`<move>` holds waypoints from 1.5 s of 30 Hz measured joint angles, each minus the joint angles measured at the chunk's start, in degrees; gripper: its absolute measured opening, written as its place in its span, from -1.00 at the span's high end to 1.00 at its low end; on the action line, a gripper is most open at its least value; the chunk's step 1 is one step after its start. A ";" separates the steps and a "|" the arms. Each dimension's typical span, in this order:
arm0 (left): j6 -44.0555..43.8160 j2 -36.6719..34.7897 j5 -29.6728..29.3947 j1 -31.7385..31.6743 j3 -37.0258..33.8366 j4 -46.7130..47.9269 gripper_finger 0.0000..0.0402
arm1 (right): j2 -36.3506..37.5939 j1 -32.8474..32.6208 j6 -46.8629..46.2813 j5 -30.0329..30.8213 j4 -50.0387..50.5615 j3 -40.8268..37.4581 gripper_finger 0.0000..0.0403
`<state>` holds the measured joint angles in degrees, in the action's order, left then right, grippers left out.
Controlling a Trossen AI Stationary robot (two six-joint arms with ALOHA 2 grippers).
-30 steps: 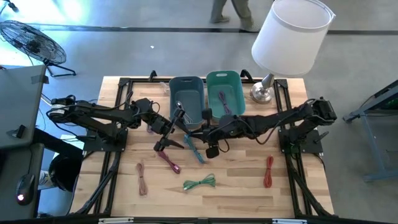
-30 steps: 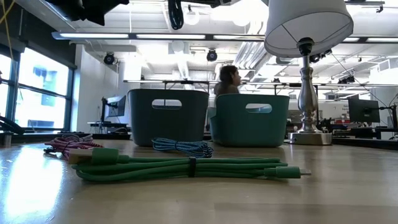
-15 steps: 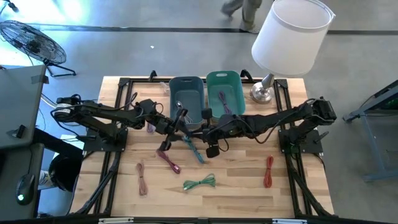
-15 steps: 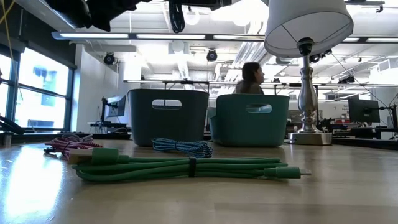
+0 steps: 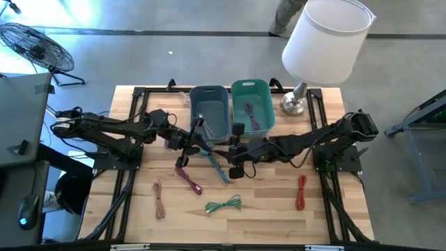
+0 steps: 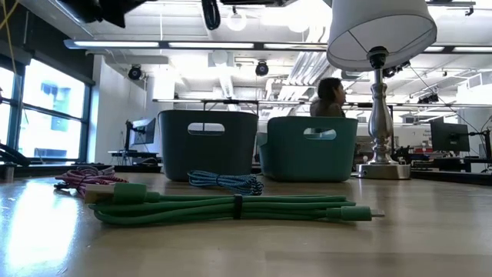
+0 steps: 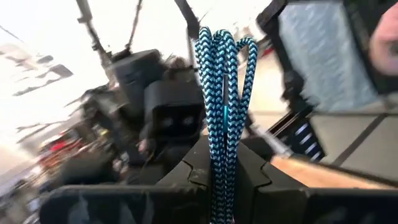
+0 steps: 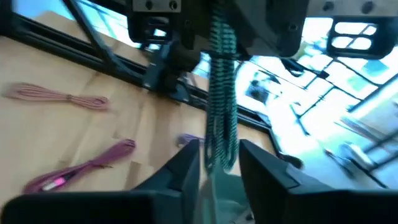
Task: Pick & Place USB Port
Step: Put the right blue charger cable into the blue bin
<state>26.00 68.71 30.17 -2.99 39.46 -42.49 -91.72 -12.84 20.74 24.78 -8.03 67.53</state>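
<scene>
Over the table's middle, the left gripper (image 7: 219, 180) is pinching a blue braided cable (image 7: 221, 93) while the right gripper (image 8: 219, 165), fingers parted around it, is letting go (apparently a handover) before the bins (image 5: 209, 108).

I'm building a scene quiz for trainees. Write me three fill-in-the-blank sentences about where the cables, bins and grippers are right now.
1. The left gripper is shut on a braided cable whose colour is ___.
2. The teal bin stands between the grey-blue bin and the ___.
3. The red cable lies on the ___ arm's side of the table.

Missing words: blue; lamp; right
</scene>
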 joint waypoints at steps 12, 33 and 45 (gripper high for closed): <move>8.36 -13.59 -21.31 -5.23 0.04 23.39 0.90 | 0.00 -8.69 0.74 18.74 2.45 -0.07 0.01; -22.69 -1.22 3.66 -33.39 0.02 17.16 0.90 | 0.00 -18.95 3.87 48.69 7.37 -0.09 0.15; -31.12 6.60 5.65 -33.43 0.02 12.30 0.80 | 0.00 -19.22 -1.52 48.30 13.14 -0.09 0.29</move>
<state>-5.12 75.31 35.83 -36.42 39.48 -30.20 -91.72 -32.05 19.22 73.08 5.11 67.44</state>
